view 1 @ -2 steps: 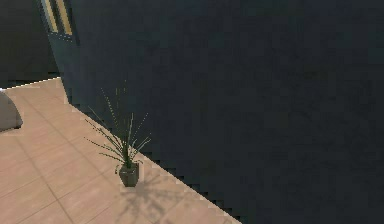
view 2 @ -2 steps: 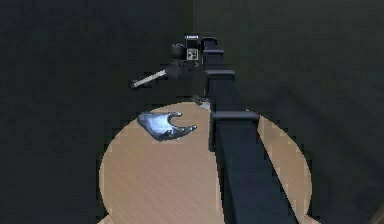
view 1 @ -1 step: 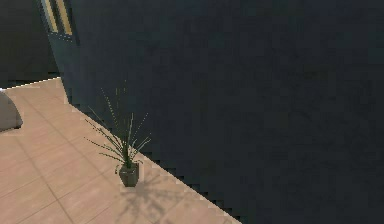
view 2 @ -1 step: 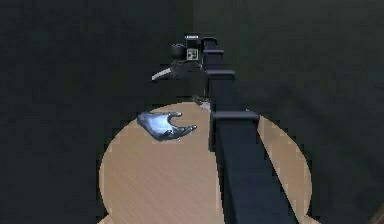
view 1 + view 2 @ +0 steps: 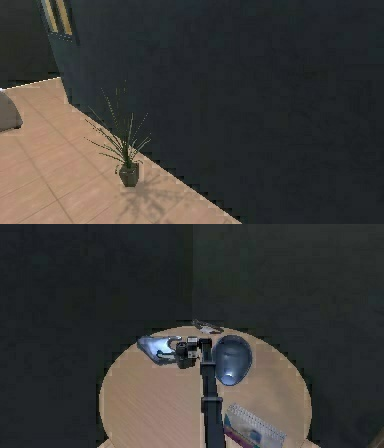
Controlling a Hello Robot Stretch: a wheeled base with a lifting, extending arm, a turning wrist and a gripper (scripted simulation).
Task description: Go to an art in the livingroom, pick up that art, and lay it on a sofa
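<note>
Table [image 5: 140, 399], left to right: pale glossy piece [image 5: 155, 346], likely the art, at ten o'clock; gripper [image 5: 172, 351] at its three o'clock, whether holding it cannot be told; dark ovoid [image 5: 232, 359] at one o'clock. Piece judged light, rigid, slippery and breakable: best gripped across its narrow middle.

The forward view looks ahead and somewhat down from the robot. It stands close to a dark blue wall [image 5: 260, 90] that runs from the far left to the near right. Tiled floor [image 5: 50, 180] lies at the near left, with a potted plant [image 5: 127, 165] near the camera at the wall's foot. The arm side view looks out and steeply down on a round wooden table [image 5: 140, 399], close by in a dark corner. There the arm [image 5: 210, 409] rises from the bottom edge to the gripper [image 5: 175, 350]. Both views face dark walls; whether they share the same stretch cannot be told.
</note>
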